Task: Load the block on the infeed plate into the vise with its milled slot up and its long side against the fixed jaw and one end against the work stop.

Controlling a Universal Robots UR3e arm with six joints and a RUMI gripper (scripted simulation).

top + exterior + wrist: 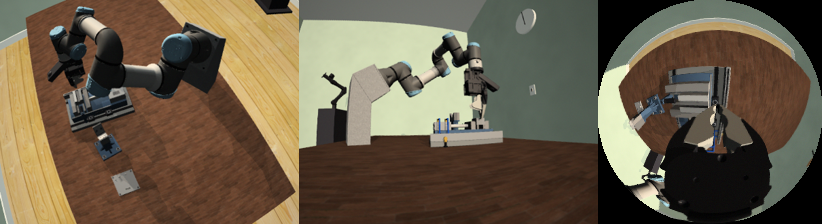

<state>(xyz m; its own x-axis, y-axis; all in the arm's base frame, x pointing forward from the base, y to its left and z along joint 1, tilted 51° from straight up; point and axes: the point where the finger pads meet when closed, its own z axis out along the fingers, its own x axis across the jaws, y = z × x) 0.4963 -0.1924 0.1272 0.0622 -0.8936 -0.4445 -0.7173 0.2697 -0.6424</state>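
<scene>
My gripper (76, 84) (481, 117) (716, 105) is shut and empty. It points down, its tips just above the jaw end of the vise (98, 121) (465, 138). The infeed plate (130, 184) carries no block. Long grey pieces lie side by side at the vise's jaw end. One of them, a light-grey piece (81, 99), looks like the part lying between the jaws. Its slot and its contact with the fixed jaw and the work stop are too small to tell. In the wrist view my fingers hide some of that area.
The V-block's blue base (115, 151) (660, 111) stands between the vise and the infeed plate, with a dark and pale block shape above it. The air cylinder's side of the vise lies toward the robot's base, partly under the arm in the top view.
</scene>
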